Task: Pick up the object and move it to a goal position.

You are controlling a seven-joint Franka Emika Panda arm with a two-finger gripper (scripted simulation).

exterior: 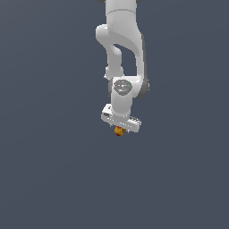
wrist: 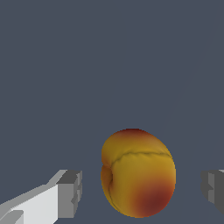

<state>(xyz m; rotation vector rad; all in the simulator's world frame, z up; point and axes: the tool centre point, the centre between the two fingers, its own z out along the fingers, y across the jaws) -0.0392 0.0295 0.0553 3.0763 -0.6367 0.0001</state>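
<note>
Straddling the yellow-orange, red-blotched object [wrist: 138, 173], the white claw [wrist: 142, 192] stands spread wide, a grey fingertip [wrist: 70, 192] on either side with clear gaps, neither touching the fruit.

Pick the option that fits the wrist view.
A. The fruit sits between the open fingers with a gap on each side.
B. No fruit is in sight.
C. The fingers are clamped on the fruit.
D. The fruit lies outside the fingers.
A: the fruit sits in the open end effector, with bare background showing between it and the fingers on each side.
</note>
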